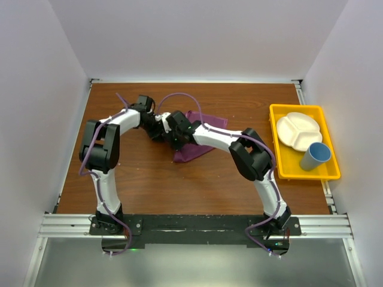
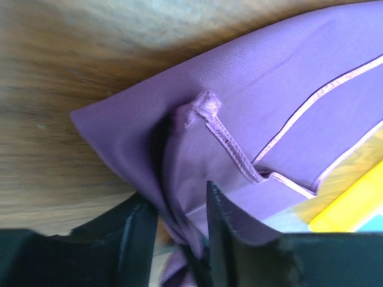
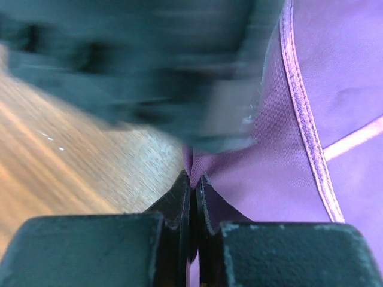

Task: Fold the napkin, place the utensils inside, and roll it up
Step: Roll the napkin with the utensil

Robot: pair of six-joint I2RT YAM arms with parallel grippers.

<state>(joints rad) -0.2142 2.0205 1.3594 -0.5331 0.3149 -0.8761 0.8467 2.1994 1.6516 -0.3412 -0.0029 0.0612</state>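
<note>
The right gripper [image 3: 192, 180] pinched the soft plum-purple cloth napkin [image 3: 281, 179]; the half-open left gripper [image 2: 178, 202], straddling a fold, might snag it

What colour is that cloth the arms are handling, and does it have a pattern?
The napkin is plain purple, unpatterned; clearest in the left wrist view.

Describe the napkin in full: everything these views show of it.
The napkin is plum-purple woven cloth with a stitched hem, plain, lying crumpled and partly folded on the wooden table near its middle. One corner is bunched into a small knob. The right gripper is shut on a pinch of its edge; the left gripper stands open with a fold running between its jaws.
</note>
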